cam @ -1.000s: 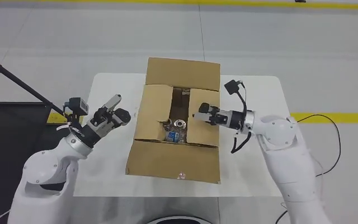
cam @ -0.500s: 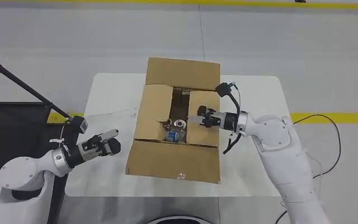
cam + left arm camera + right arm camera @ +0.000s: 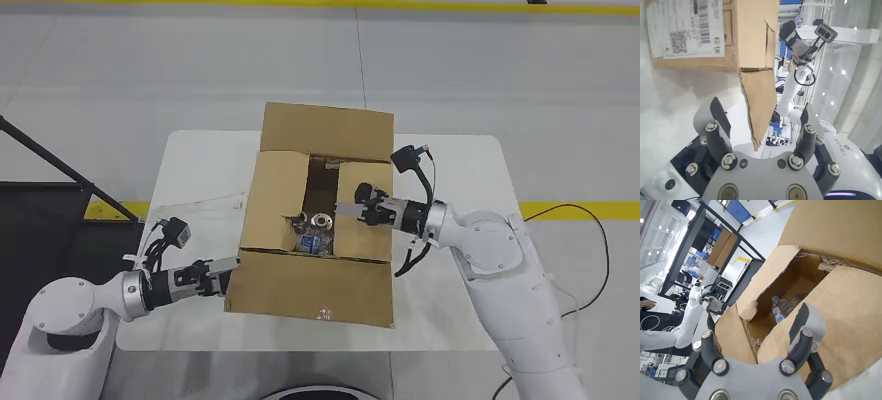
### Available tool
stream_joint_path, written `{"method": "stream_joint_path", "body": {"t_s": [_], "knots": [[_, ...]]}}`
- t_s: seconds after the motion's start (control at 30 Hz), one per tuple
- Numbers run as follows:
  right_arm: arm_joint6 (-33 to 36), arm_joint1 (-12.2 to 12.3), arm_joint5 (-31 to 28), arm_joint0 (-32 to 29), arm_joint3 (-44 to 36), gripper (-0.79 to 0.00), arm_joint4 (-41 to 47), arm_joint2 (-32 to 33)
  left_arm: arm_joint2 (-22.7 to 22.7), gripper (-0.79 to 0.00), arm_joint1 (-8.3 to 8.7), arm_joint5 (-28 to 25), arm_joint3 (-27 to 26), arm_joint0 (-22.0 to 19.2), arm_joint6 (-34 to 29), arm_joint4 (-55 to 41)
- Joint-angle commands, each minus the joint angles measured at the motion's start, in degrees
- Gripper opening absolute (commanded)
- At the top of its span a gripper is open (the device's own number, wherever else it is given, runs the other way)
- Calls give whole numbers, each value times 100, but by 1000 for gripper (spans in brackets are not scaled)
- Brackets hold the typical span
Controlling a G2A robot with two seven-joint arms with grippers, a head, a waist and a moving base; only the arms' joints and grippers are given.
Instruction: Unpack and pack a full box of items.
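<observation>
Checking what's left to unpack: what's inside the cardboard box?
A clear plastic bottle and a round shiny item show in the opening; the flaps cover the rest.

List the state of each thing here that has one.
cardboard box: partly open, gap down the middle.
water bottle: lying inside the box.
left gripper: open, fingers astride the near flap corner.
right gripper: open, at the right flap edge.
</observation>
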Motion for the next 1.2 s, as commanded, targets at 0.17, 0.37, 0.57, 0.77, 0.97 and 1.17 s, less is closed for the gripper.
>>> {"method": "stream_joint_path", "body": {"t_s": [0.17, 0.37, 0.57, 0.77, 0.97, 1.17], "knots": [[-89, -2, 28, -33, -4, 0, 20, 6, 95, 0, 41, -155, -123, 63, -123, -182], [-1072, 6, 49, -223, 9, 0, 104, 274, 96, 0, 69, -212, -269, 97, -55, -424], [-1601, -13, 73, -80, 465, 0, 529, 444, 100, 0, 73, -275, -452, 110, 261, -809], [-1990, -63, -4, 381, 1243, 0, 864, 444, 148, 0, 51, -156, -675, 77, 912, -1302], [-2334, -122, 272, 836, 1860, 0, 578, 225, 406, 0, -19, -4, -834, 22, 2192, -1669], [-3002, -239, 605, 1214, 2502, 0, 199, -139, 730, 0, -78, 19, -768, -189, 3220, -1721]]}}
